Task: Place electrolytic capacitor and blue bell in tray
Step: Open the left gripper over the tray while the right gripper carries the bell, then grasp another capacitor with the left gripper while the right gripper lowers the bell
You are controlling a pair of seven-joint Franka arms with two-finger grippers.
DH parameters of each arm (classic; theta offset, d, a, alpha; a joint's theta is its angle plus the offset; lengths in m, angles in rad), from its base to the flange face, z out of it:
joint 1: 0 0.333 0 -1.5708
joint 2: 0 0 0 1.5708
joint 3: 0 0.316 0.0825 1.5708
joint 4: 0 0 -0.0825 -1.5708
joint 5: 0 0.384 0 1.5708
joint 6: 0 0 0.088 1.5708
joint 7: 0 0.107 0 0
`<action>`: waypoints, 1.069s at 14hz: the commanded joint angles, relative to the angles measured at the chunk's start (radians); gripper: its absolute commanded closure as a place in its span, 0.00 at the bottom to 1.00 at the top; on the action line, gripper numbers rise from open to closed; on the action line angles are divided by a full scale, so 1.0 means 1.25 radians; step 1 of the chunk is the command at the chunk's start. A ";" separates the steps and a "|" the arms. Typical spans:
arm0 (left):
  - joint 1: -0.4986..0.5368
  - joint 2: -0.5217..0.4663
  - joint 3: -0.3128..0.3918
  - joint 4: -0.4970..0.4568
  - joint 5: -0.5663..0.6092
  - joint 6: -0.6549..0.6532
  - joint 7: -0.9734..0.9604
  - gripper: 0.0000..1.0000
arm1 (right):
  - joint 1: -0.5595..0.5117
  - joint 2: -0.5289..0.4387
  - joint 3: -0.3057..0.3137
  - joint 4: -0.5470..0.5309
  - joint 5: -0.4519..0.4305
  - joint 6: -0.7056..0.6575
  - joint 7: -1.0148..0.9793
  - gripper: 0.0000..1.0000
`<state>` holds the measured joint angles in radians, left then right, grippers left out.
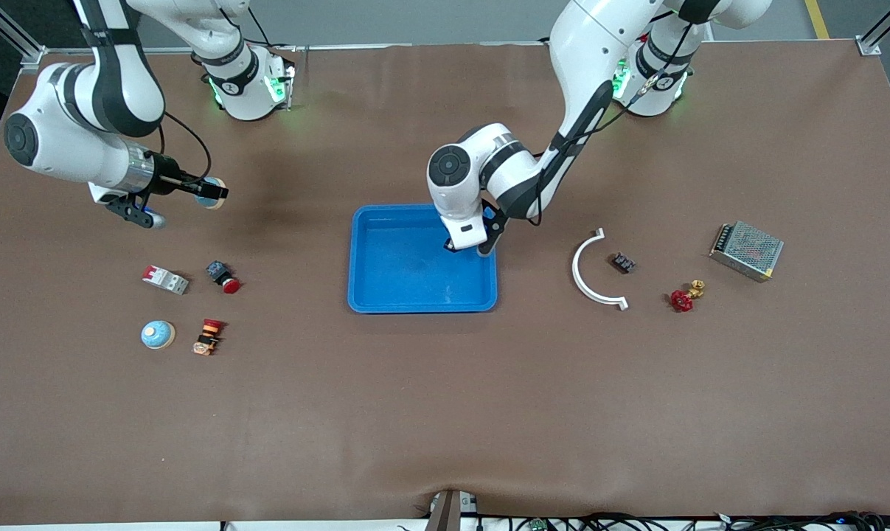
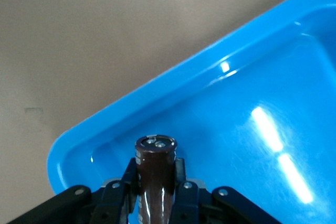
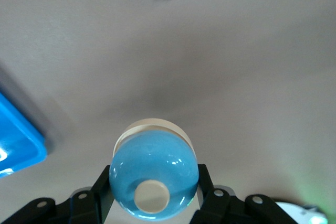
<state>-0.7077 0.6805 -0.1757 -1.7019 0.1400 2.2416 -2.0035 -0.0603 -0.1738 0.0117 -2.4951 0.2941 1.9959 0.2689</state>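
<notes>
Nearest the front camera, toward the right arm's end of the table, a second blue bell [image 1: 157,334] sits on the brown table [image 1: 445,413] beside an orange and red push button [image 1: 208,337]. A little farther from the camera lie a grey breaker with a red tab [image 1: 165,279] and a red-capped button switch [image 1: 223,276]. Toward the left arm's end, a red valve handle [image 1: 683,297] lies near a curved white bracket [image 1: 593,270], with a small dark connector [image 1: 623,262] just beside the bracket and a metal mesh power supply box [image 1: 746,250] well apart from them. At the middle of the table rests the blue tray [image 1: 386,295]. The left gripper [image 1: 468,248] hangs over the tray's corner toward the left arm's base, its fingers [image 2: 116,195] clamped on the electrolytic capacitor [image 2: 155,174], a dark brown cylinder whose capped end points up just inside the rim. Farthest from the camera, the right gripper [image 1: 207,190] is up in the air over bare table toward the right arm's end, well apart from the tray, its fingers [image 3: 100,190] closed around the blue bell [image 3: 154,181], a glossy blue dome on a pale base with a pale button on top.
</notes>
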 commanded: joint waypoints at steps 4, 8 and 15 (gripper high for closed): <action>0.009 -0.010 0.010 0.025 0.018 -0.006 -0.007 0.00 | 0.237 -0.011 -0.004 0.020 0.038 0.087 0.356 1.00; 0.071 -0.099 0.013 0.031 0.023 -0.090 0.073 0.00 | 0.385 0.031 -0.004 0.019 0.036 0.214 0.526 1.00; 0.288 -0.277 0.006 -0.087 0.024 -0.280 0.523 0.00 | 0.584 0.253 -0.006 0.037 0.030 0.518 0.752 1.00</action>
<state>-0.4194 0.4200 -0.1537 -1.6905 0.1547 1.8879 -1.4800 0.6456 0.0739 0.0191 -2.4819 0.3248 2.6012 1.1728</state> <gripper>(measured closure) 0.000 0.344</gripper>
